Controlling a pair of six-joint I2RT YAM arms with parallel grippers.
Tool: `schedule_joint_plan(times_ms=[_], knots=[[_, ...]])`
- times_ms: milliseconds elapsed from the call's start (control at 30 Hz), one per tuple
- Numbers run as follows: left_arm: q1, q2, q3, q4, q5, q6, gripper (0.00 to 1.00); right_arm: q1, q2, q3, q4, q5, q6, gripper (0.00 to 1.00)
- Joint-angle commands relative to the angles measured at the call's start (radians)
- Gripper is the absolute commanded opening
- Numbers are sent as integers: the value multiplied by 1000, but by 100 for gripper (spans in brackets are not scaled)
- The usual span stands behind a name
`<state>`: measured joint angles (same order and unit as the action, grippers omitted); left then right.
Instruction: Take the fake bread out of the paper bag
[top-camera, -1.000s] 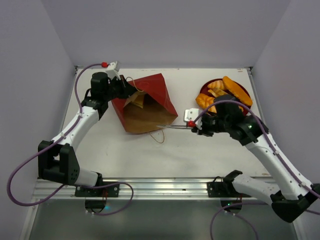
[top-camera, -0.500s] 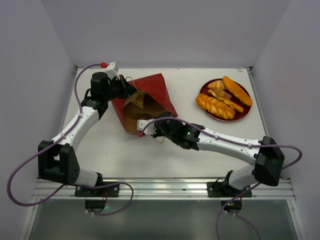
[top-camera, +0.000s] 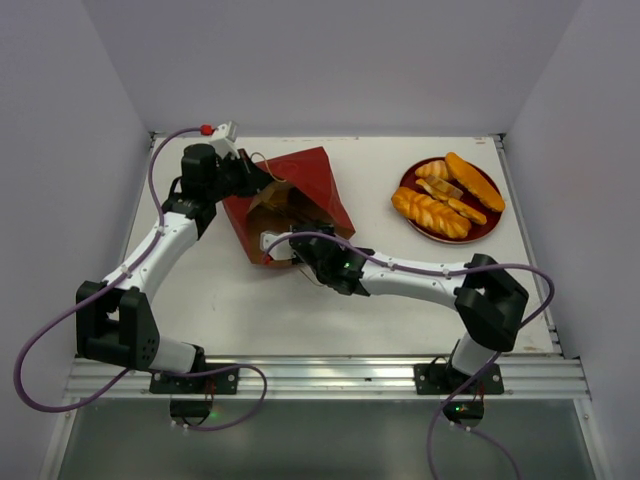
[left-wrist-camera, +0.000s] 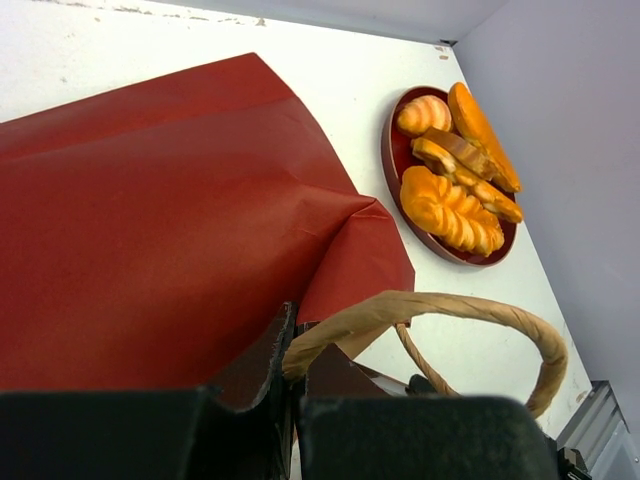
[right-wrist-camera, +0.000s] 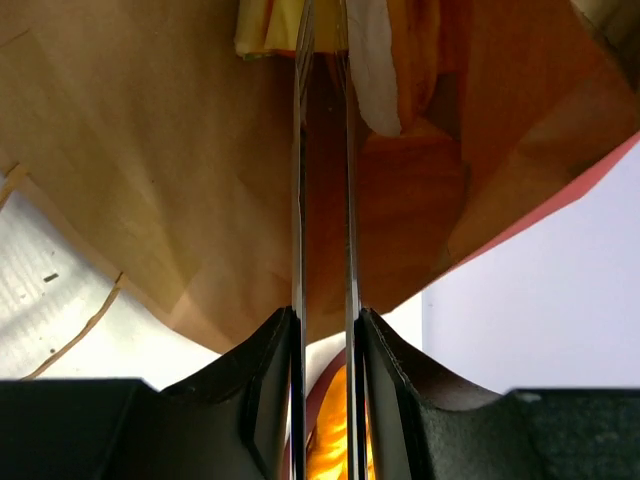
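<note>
no text, label, brand or number is readable on the paper bag (top-camera: 310, 185) or plate (top-camera: 484, 232).

We see a paper bag (top-camera: 315, 185) that is red outside and kraft brown inside, with brown twisted handles (left-wrist-camera: 455, 305). The fake bread (top-camera: 432, 212) is glossy golden-orange, one loaf ribbed like a braid, on a dark-red plate (top-camera: 480, 233). The table (top-camera: 400, 320) is white.

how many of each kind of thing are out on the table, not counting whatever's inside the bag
paper bag: 1
plate: 1
bread pieces on the plate: 5, as far as the views show
total: 7
</note>
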<state>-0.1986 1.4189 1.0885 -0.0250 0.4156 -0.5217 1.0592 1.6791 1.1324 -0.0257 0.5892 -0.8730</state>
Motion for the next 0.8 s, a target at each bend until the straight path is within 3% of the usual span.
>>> schedule_joint_plan(times_ms=[0, 167, 500, 767], knots=[[7, -23, 50, -15, -15, -29, 0, -11, 10, 67, 96, 52, -32, 36], [7, -29, 80, -36, -17, -34, 0, -36, 31, 90, 76, 18, -41, 36], [7, -37, 85, -44, -14, -31, 0, -34, -1, 99, -123, -136, 58, 37], [7, -37, 71, -35, -8, -32, 0, -34, 37, 116, -148, -124, 94, 40]])
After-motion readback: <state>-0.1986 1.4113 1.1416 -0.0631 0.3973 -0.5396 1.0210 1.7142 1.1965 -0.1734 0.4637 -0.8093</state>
